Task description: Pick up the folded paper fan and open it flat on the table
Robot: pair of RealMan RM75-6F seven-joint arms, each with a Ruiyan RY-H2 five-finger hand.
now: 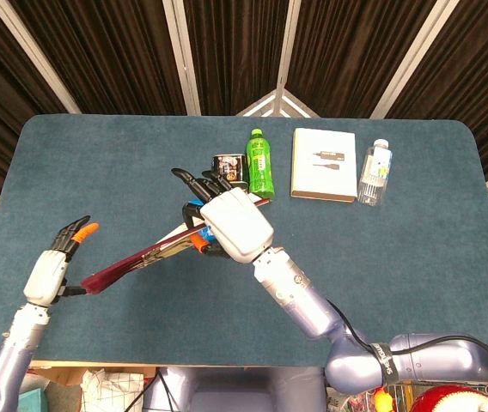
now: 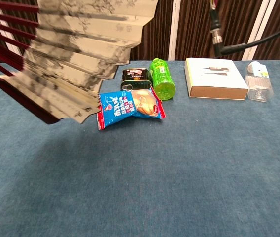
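Fan (image 2: 71, 59) half spread, above desk (image 1: 416, 257). My right robot hand (image 1: 231, 219) clamps upper end; left robot hand (image 1: 55, 266) is open at guard at 8 o'clock. Next: pull wider, lay flat.

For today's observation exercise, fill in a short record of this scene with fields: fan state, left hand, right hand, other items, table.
fan state: paper fan partly spread, raised above the table, not yet flat
left hand: left hand is open at the fan's dark end
right hand: right hand grips the fan's other end
other items: blue snack packet, green bottle, dark tin, white box, clear bottle
table: blue-covered table
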